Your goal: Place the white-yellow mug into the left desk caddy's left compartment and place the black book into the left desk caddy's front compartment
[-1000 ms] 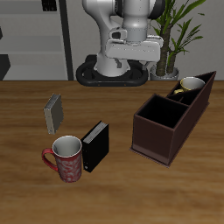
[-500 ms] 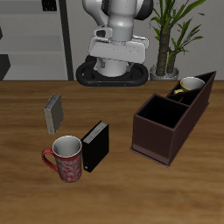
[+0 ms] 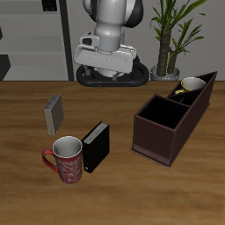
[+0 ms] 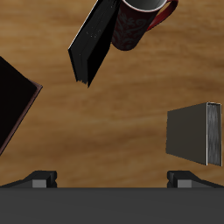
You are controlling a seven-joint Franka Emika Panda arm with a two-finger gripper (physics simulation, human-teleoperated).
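Grainy wood table (image 3: 26, 189); matte black book (image 3: 95, 147) upright; claw (image 4: 112, 178) seemingly spread, empty

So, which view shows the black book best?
The exterior view: the black book shows whole there, standing on the table beside the red mug. The wrist view shows the book only partly, cut off at the frame edge.
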